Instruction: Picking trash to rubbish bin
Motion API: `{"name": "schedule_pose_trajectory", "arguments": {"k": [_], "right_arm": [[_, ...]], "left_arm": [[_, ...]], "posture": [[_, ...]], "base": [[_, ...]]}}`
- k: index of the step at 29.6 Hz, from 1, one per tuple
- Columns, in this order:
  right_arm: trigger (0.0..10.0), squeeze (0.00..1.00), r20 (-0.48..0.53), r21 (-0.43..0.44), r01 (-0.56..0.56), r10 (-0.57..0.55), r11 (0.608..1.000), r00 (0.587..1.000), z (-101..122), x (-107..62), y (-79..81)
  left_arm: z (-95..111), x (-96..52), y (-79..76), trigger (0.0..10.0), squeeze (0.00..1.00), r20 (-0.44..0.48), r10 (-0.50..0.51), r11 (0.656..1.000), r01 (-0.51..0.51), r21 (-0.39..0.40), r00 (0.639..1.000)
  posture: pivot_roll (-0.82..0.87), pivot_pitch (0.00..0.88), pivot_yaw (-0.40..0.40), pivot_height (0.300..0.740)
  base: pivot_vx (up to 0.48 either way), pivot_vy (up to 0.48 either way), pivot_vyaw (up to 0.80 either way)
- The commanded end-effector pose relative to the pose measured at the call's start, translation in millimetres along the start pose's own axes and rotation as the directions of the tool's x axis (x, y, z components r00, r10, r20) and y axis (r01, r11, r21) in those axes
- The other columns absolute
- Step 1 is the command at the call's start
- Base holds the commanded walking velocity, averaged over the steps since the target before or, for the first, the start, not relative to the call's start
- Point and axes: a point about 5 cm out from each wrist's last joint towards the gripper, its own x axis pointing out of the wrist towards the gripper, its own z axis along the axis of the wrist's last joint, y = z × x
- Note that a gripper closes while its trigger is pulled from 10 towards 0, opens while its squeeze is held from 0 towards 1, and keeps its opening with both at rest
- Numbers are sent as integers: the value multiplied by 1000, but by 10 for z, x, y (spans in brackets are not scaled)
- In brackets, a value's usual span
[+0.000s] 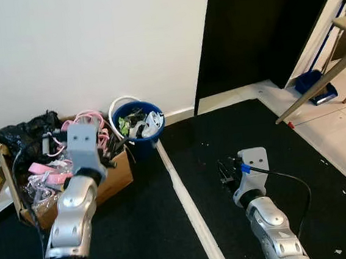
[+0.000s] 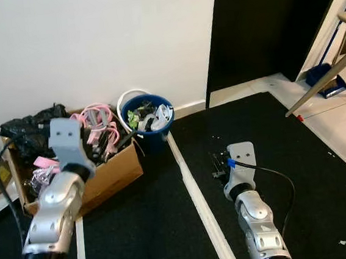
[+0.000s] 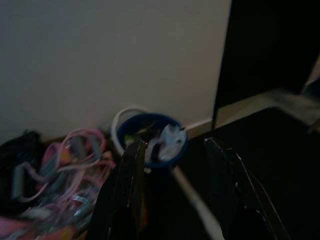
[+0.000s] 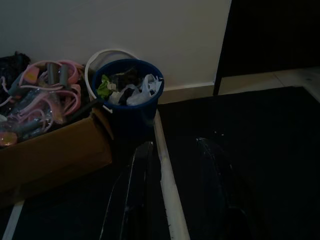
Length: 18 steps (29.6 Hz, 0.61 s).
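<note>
A blue bucket bin [image 1: 138, 128] stands against the white wall, filled with white plastic and green wrappers [image 4: 128, 90]. My left gripper [image 1: 118, 148] is raised over the corner of a cardboard box [image 1: 113, 179], just left of the bin's rim. Its fingers [image 3: 131, 170] are open with nothing between them and point at the bin. My right gripper [image 1: 226, 172] hangs low over the black carpet to the right of the bin. It is open and empty, its fingers [image 4: 141, 185] aimed toward the bin from a distance.
The cardboard box holds pink cables [image 1: 89, 120] and black bags [image 1: 26, 132]. A white strip [image 1: 189, 201] runs across the carpet from the bin. A dark doorway [image 1: 261, 29], a blue dustpan [image 1: 313, 84] and a slanted wooden leg [image 1: 322, 83] are at right.
</note>
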Motion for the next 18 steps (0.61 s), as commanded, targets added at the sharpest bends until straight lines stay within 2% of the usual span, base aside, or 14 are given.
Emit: {"name": "schedule_pose_trajectory", "arguments": {"k": [1, 2, 3, 5, 6, 8, 9, 10, 11, 12, 14, 15, 17, 18], "right_arm": [[10000, 0, -12, -1, -5, 5, 1000, 1000, -5, -8, 4], [10000, 0, -11, 0, -8, 8, 1000, 1000, -4, -3, 7], [10000, 0, -11, 0, -8, 8, 1000, 1000, -4, -3, 7], [10000, 0, -10, 2, -12, 12, 1000, 1000, 1, 7, 18], [10000, 0, -10, 2, -12, 12, 1000, 1000, 1, 7, 18], [10000, 0, -5, 4, -22, 22, 1000, 1000, 15, 17, 47], [10000, 0, -5, 4, -22, 22, 1000, 1000, 15, 17, 47], [10000, 0, -4, 5, -24, 24, 1000, 1000, 18, 18, 57], [10000, 0, -5, 6, -27, 27, 1000, 1000, 21, 16, 66], [10000, 0, -5, 6, -27, 27, 1000, 1000, 21, 16, 66], [10000, 0, -9, 7, -33, 33, 999, 999, 16, 6, 76], [10000, 0, -9, 7, -33, 33, 999, 999, 16, 6, 76], [10000, 0, -12, 3, -41, 41, 999, 999, 12, -9, 85], [10000, 0, -12, 3, -41, 41, 999, 999, 12, -9, 85]], "left_arm": [[145, 49, -61, 10000, 0, 37, -46, 998, 47, -36, 998], [265, 81, -100, 10000, 0, 79, -81, 994, 86, -65, 994], [265, 81, -100, 10000, 0, 79, -81, 994, 86, -65, 994], [522, 148, -189, 10000, 0, 151, -160, 981, 175, -87, 975], [522, 148, -189, 10000, 0, 151, -160, 981, 175, -87, 975], [866, 217, -335, 10000, 0, 243, -280, 946, 310, -96, 929], [866, 217, -335, 10000, 0, 243, -280, 946, 310, -96, 929], [1030, 243, -419, 10000, 0, 279, -346, 916, 387, -108, 896], [1248, 269, -521, 10000, 0, 331, -417, 867, 480, -135, 846], [1248, 269, -521, 10000, 0, 331, -417, 867, 480, -135, 846], [1646, 286, -666, 10000, 0, 442, -493, 787, 601, -141, 750], [1646, 286, -666, 10000, 0, 442, -493, 787, 601, -141, 750], [2018, 264, -751, 10000, 0, 549, -523, 717, 685, -130, 652], [2018, 264, -751, 10000, 0, 549, -523, 717, 685, -130, 652]], "posture": [[10, 210, 8, 740], [13, 211, 1, 740], [13, 211, 1, 740], [10, 219, -1, 740], [10, 219, -1, 740], [9, 227, -2, 740], [9, 227, -2, 740], [11, 225, -9, 740], [13, 226, -10, 740], [13, 226, -10, 740], [11, 231, -10, 740], [11, 231, -10, 740], [7, 235, -12, 740], [7, 235, -12, 740]], "base": [[0, 0, 0], [0, 0, 0], [0, 0, 0], [0, 0, 0], [0, 0, 0], [0, 0, 0], [0, 0, 0], [0, 0, 0], [0, 0, 0], [0, 0, 0], [0, 0, 0], [0, 0, 0], [0, 0, 0], [0, 0, 0]]}}
